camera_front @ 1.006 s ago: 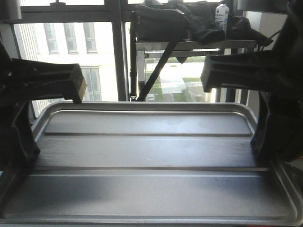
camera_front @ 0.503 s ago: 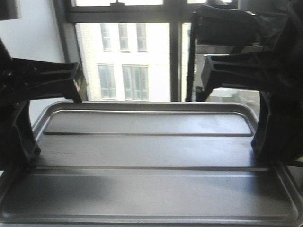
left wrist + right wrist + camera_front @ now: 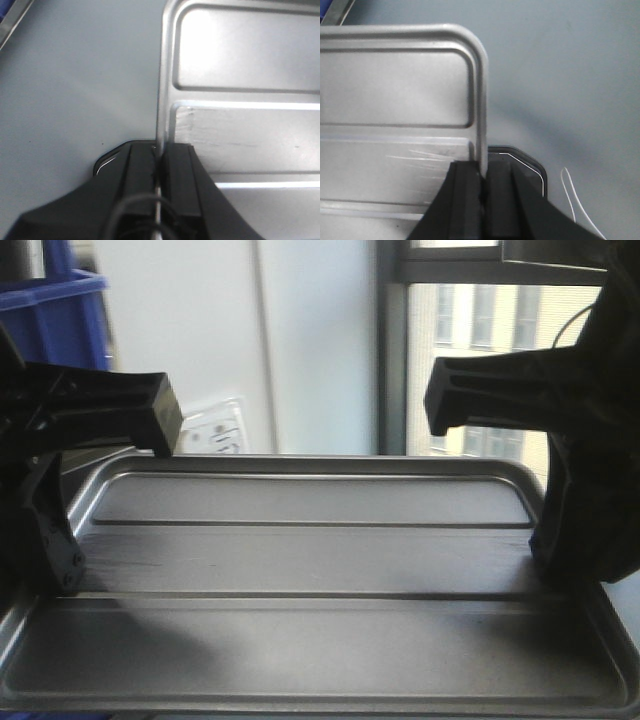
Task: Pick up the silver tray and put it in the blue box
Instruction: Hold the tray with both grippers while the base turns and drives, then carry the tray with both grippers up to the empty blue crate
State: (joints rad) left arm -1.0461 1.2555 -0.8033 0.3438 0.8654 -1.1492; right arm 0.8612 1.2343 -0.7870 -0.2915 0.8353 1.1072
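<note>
A: What is shown in the front view?
B: A big, flat, shiny silver metal tray (image 3: 320,560) with round corners and two long ridges is held up level. Black arms are seen at both of its short ends. A white wall (image 3: 200,340) and a window (image 3: 480,360) are seen behind it.
A: Is anything blue seen there?
B: Yes. A corner of a bright-blue plastic crate (image 3: 55,315) is seen at the top left, behind the left arm and well apart from the tray. So little of it is shown that it cannot be told if it is the big box.
A: Can the grip be seen from the front?
B: Not well. That part is shown clearly only by the wrist views.
A: What is shown by the left wrist view?
B: The black left gripper (image 3: 159,150) is squeezed tight on the tray's left rim. The thin rim is pinched between the two fingers (image 3: 142,170).
A: And by the right wrist view?
B: The black right gripper (image 3: 484,167) is clamped the same way on the right rim, just below a round corner. A plain grey surface (image 3: 75,90) is seen under the tray in both wrist views. A thin white wire (image 3: 564,185) is seen only on the right.
</note>
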